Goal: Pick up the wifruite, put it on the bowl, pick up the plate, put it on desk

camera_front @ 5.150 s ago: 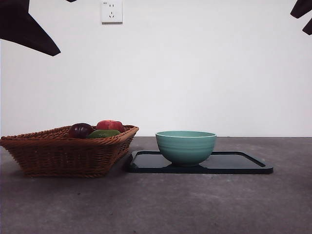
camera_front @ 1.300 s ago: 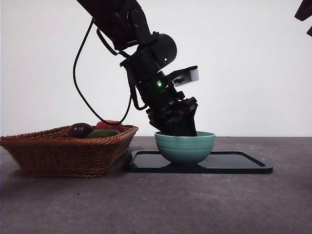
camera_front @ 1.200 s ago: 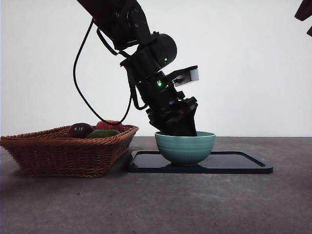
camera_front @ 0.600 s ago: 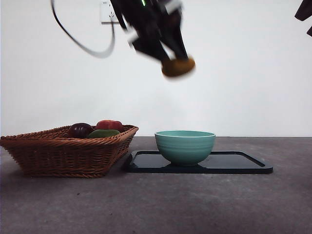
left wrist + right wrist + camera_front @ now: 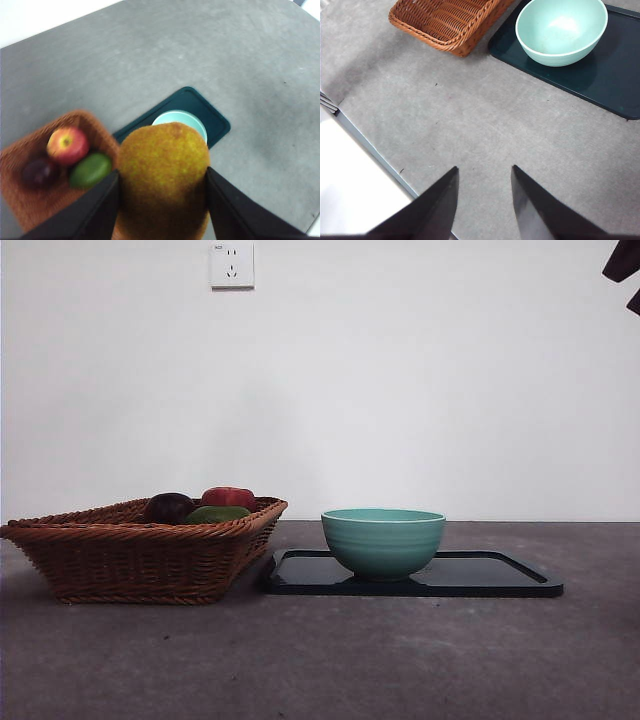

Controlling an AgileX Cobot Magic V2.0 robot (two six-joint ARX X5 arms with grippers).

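My left gripper (image 5: 162, 172) is shut on the wifruite (image 5: 162, 170), a golden-brown oval fruit, high above the desk (image 5: 320, 660) and out of the front view. Far below it stands the teal bowl (image 5: 180, 120) (image 5: 383, 540), which the right wrist view shows empty (image 5: 561, 30). The bowl rests on the plate (image 5: 500, 580) (image 5: 610, 75), a dark flat rectangular tray. My right gripper (image 5: 484, 170) hangs open over bare desk near the front edge, holding nothing. In the front view it shows only as a black tip (image 5: 625, 270) at the top right corner.
A wicker basket (image 5: 140, 550) stands left of the plate, touching its corner. It holds a red apple (image 5: 67, 145), a dark purple fruit (image 5: 37, 172) and a green fruit (image 5: 90, 169). A wall socket (image 5: 231, 264) is behind.
The left arm has risen from inside the bowl with the wifruite still in its jaws and has left the front view. Bowl, plate and basket stay put.
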